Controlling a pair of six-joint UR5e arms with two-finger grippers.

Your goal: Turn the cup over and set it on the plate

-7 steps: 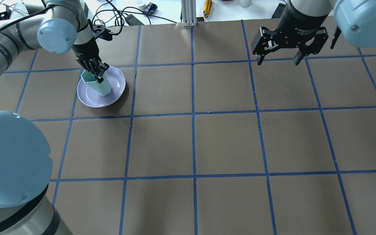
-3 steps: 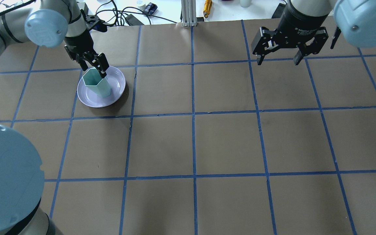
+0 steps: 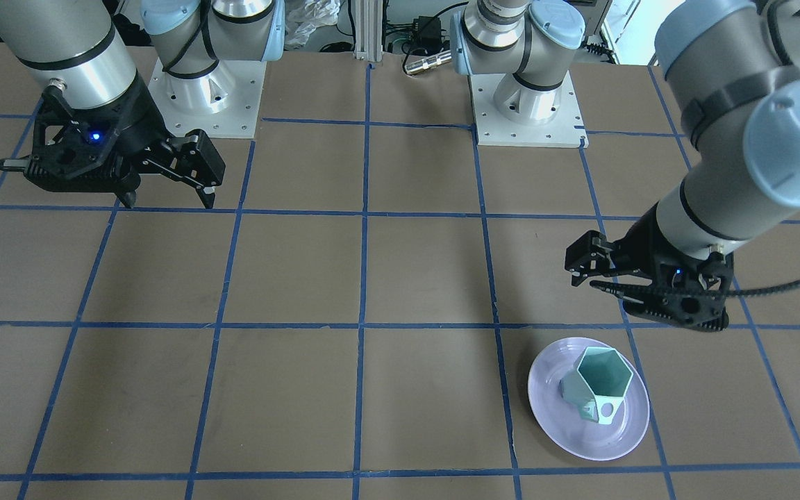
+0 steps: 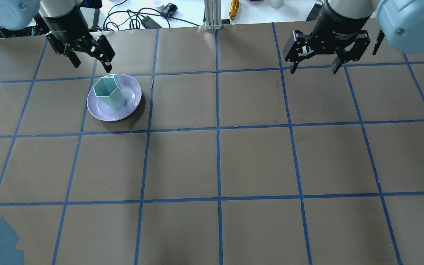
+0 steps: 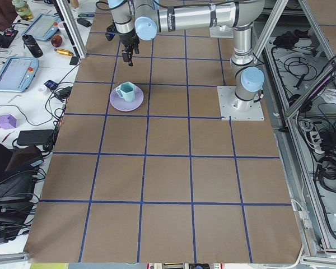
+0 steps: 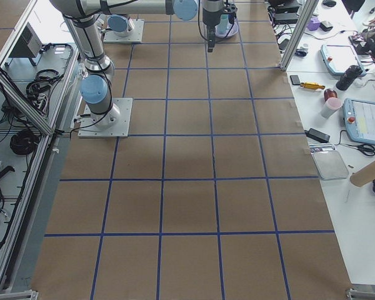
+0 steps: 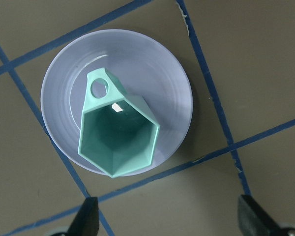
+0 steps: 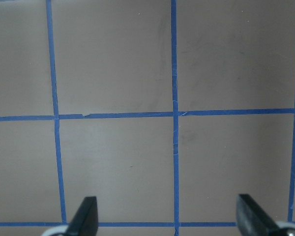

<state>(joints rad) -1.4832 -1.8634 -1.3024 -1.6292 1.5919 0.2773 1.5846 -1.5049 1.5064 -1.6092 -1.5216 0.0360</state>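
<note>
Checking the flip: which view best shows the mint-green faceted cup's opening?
Left wrist view: the mint-green faceted cup sits close, hexagonal mouth facing the camera. Front-facing and overhead show it smaller; side views, tiny.

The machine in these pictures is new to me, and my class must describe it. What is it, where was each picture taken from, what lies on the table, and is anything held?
It is a two-armed robot at a table marked with blue tape. One camera looks down from behind it, one faces it, two watch from the table's ends, and one sits on each wrist. A green cup stands mouth up on a lavender plate. The left arm's fingers hang open near it, the right arm's fingers are open far from it. Nothing is held.
</note>
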